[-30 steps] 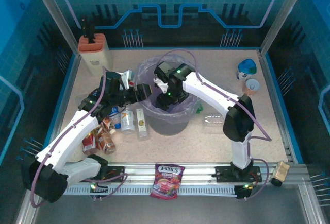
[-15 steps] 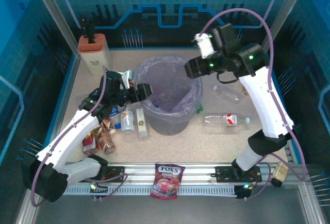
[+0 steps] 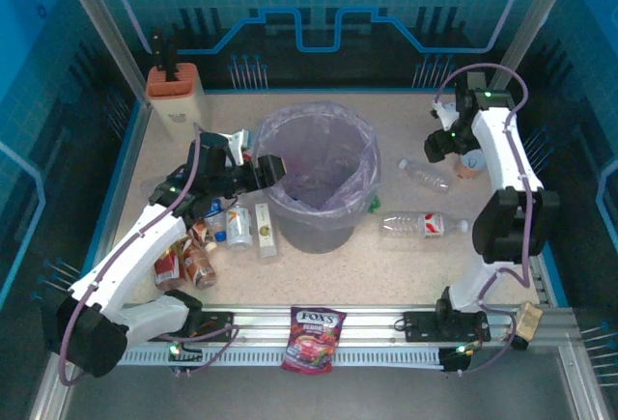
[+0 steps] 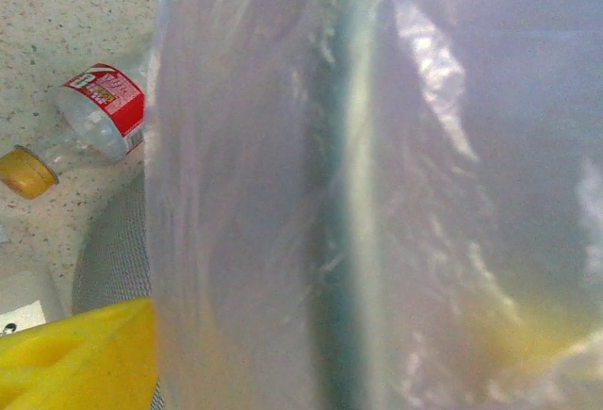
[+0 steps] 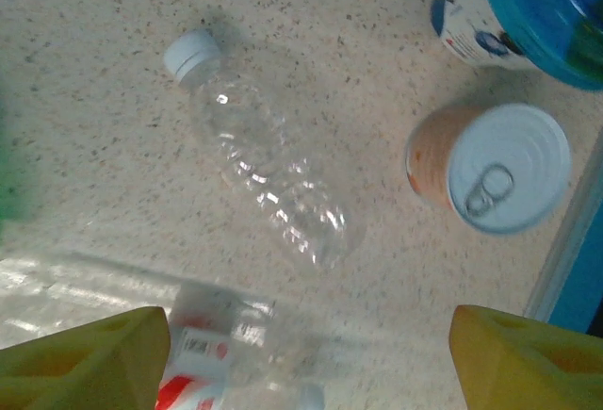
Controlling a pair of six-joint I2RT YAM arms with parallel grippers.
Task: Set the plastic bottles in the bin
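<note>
The grey bin point(image 3: 317, 210) with its purplish bag stands mid-table. My left gripper point(image 3: 265, 171) is open at the bin's left rim; in the left wrist view the bag-covered rim point(image 4: 353, 193) runs between its fingers point(image 4: 75, 363). Several brown, red and clear bottles point(image 3: 217, 237) lie left of the bin. My right gripper point(image 3: 436, 146) hangs open and empty over a clear white-capped bottle point(image 3: 425, 177) point(image 5: 268, 193). A clear red-labelled bottle point(image 3: 420, 224) point(image 5: 226, 363) lies nearer the front. Another red-labelled, yellow-capped bottle point(image 4: 94, 118) lies beside the bin.
A pull-tab can point(image 5: 490, 170) and a blue and white cup point(image 5: 528, 14) stand close right of the clear bottle, by the blue table wall. The beige block with an orange top point(image 3: 177, 101) is at the back left. A red candy bag point(image 3: 313, 338) lies on the front rail.
My right arm has lifted out of the bin and swung to the far right, above the clear bottle. The left arm has stayed at the bin's rim.
</note>
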